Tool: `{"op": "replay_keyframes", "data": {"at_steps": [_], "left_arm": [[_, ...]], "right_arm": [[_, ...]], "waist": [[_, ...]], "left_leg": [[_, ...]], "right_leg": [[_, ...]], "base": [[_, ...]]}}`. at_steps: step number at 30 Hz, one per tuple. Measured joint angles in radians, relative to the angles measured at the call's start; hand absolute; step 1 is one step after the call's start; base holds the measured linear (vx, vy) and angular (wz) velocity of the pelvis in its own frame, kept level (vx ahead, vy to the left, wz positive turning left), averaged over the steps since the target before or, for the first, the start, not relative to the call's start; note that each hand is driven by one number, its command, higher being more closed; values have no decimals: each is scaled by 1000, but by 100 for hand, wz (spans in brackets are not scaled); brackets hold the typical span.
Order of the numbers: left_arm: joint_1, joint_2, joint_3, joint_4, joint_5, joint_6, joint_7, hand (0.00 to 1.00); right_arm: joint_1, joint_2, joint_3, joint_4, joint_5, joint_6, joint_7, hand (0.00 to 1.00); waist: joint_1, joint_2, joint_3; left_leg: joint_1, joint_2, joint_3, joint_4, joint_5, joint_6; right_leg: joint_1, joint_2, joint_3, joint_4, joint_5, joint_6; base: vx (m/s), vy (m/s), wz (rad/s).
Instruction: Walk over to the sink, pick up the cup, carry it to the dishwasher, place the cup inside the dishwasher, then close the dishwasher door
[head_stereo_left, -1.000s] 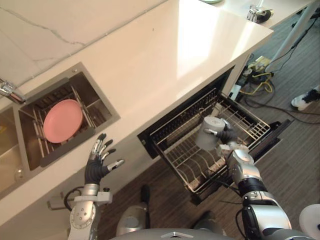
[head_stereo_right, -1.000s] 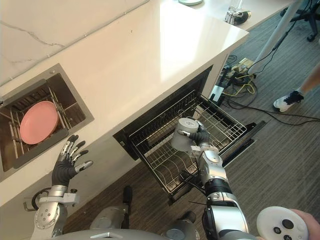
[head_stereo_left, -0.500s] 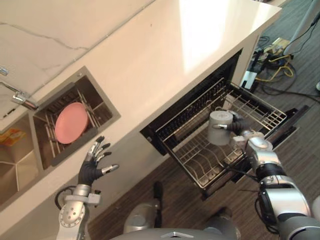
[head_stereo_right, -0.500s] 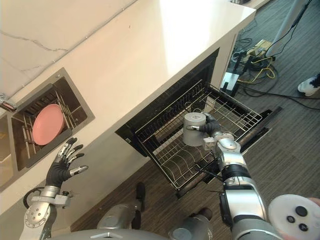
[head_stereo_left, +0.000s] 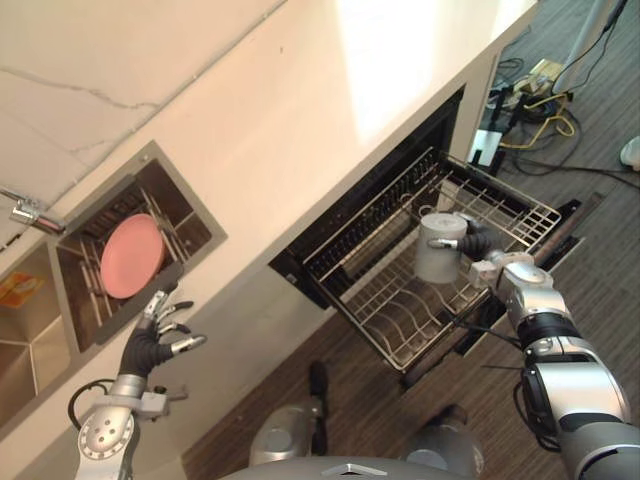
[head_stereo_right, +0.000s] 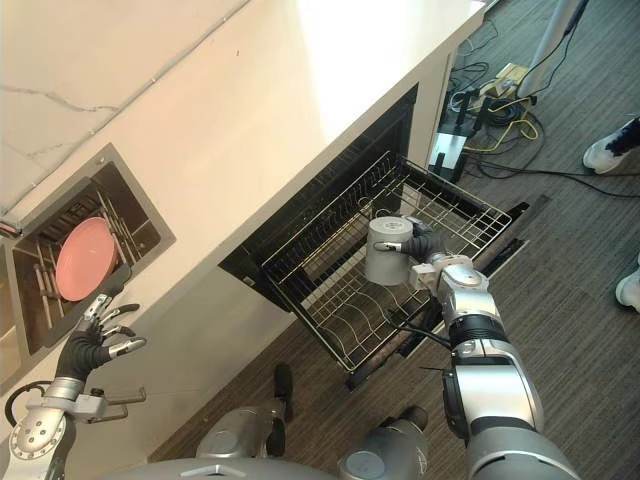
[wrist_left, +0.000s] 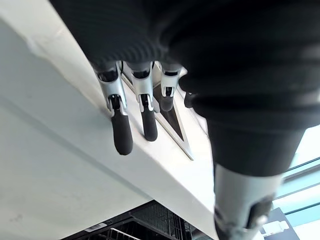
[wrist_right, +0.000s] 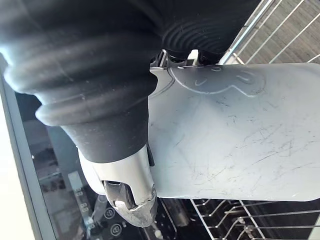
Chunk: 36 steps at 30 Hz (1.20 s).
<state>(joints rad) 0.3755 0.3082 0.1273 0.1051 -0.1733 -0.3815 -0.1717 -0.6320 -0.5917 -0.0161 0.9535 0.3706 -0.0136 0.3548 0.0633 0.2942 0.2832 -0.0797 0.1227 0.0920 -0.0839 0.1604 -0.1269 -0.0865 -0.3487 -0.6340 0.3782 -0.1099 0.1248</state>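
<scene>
Now R hand (head_stereo_left: 478, 248), fingers curled round the cup (head_stereo_left: 436, 250), holds it axis-vertical over the dishwasher rack (head_stereo_left: 400, 325); L hand (head_stereo_left: 150, 340) well apart, fingers slack.

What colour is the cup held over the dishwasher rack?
Plain light grey; the cup shows best in the right eye view.
</scene>
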Motion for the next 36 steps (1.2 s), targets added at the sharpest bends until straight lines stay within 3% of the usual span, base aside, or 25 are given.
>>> {"op": "replay_keyframes", "data": {"at_steps": [4,9,16,20,27,29,36], "left_arm": [[-11,0,18,82,-8,-20,59,0],[-55,4,49,191,-21,-46,145,0],[-24,-44,55,172,-20,-87,205,0],[27,-60,70,83,-95,-101,213,0],[36,-191,6,-211,-134,-102,115,0],[32,-221,5,-287,-156,-103,104,0],[32,-274,-15,-416,-196,-98,41,0]], "right_arm": [[14,57,-44,-8,99,-12,-44,100],[181,180,-123,-330,189,-72,-110,100],[351,261,-149,-629,212,-84,-152,100],[442,317,-162,-707,213,-86,-168,100],[553,419,-185,-809,210,-87,-173,100],[560,425,-184,-832,210,-88,-176,100],[580,425,-183,-833,218,-58,-191,100]], "waist": [[-15,-5,3],[-30,-24,6],[-29,-54,-5],[-27,-119,-33],[-46,-242,-69],[-50,-246,-72],[-47,-215,-93]], "left_leg": [[35,7,31,0,-17,-1],[76,36,61,1,-26,-11],[114,42,105,6,-36,-12],[99,39,132,5,-44,-10],[96,23,129,1,-38,6],[97,21,128,1,-37,7],[97,20,127,0,-36,7]], "right_leg": [[21,11,22,-26,2,4],[79,65,30,-117,36,8],[158,115,31,-274,109,16],[164,137,46,-374,169,21],[189,141,35,-432,213,17],[191,141,27,-431,216,16],[194,142,27,-431,216,16]], "base": [[20,-17,-19],[59,-29,-16],[19,-9,-7],[-58,13,-18],[-6,4,1],[4,-1,2],[0,0,0]]}}
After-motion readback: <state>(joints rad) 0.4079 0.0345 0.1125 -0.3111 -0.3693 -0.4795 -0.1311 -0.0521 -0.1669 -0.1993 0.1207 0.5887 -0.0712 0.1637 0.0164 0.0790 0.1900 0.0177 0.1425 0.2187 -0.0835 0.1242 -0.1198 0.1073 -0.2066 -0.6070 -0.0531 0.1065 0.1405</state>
